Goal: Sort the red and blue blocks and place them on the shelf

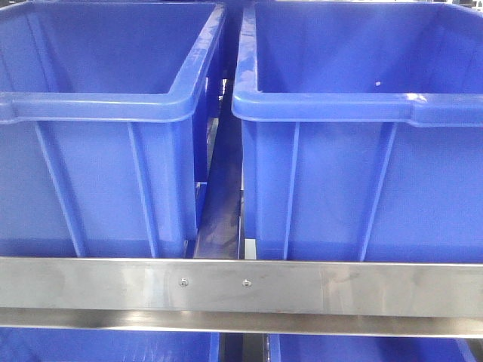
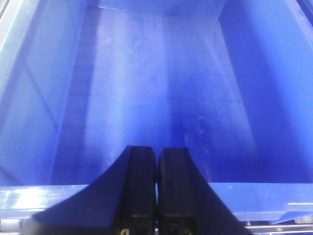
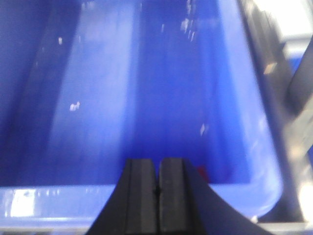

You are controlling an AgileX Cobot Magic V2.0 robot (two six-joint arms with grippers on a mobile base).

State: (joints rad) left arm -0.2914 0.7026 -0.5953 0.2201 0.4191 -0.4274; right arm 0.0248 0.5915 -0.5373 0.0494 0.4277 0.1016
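Observation:
In the right wrist view a small red patch, which I take for the red block (image 3: 202, 172), peeks out on the floor of a blue bin (image 3: 122, 98), mostly hidden behind my right finger. My right gripper (image 3: 157, 160) hangs over that bin's near rim, shut with nothing between its pads. Over the near rim of another blue bin (image 2: 156, 88) my left gripper (image 2: 157, 149) is also shut and empty; that bin's floor looks bare. The blue block is out of view. The shelf's steel front rail (image 1: 362, 286) with two screws crosses the front view. Neither gripper appears there.
Two large dark-blue bins (image 1: 98, 105) (image 1: 362, 105) stand side by side on the shelf behind the rail, a narrow gap between them. More blue bins show below the rail. A metal frame post (image 3: 293, 98) runs along the right of the right wrist view.

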